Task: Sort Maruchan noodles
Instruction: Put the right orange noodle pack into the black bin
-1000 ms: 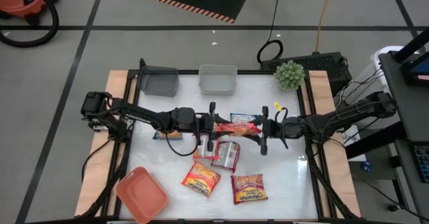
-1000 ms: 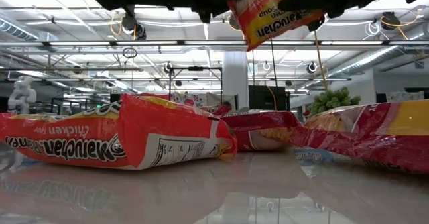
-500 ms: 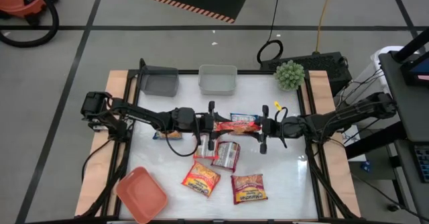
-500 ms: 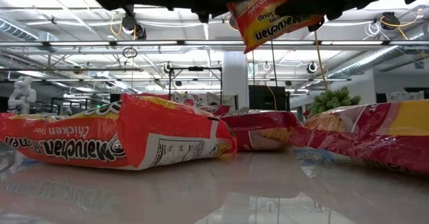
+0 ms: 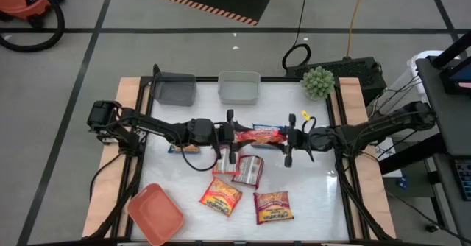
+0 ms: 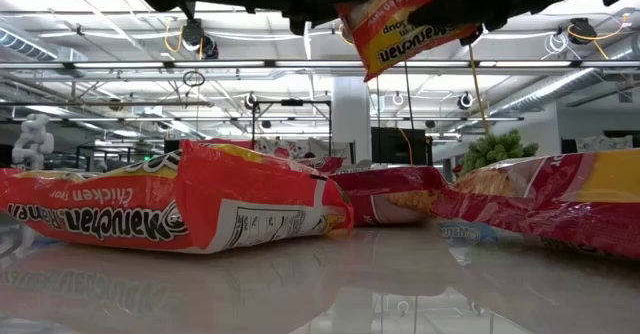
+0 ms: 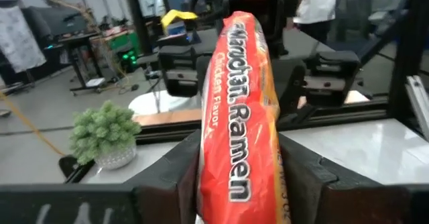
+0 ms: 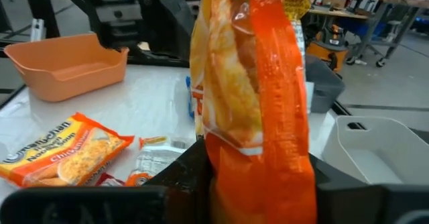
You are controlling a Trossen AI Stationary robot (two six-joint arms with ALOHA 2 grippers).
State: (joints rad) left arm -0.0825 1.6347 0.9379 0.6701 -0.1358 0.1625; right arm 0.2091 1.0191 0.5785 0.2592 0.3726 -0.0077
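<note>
Two grippers, the left gripper point(image 5: 231, 136) and the right gripper point(image 5: 289, 138), are each closed on one end of the same orange-red plastic ramen packet point(image 5: 257, 136), held above the white surface point(image 5: 316, 194). If they pull apart, the wrapper may tear or slip out.

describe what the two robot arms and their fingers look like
Both arms are dark, nearly black, built of slim jointed segments with black cables looping along them. The left gripper and right gripper each end in two blocky dark fingers with flat inner faces. The left arm rises from a chunky dark base at the table's edge. No markings are legible.
</note>
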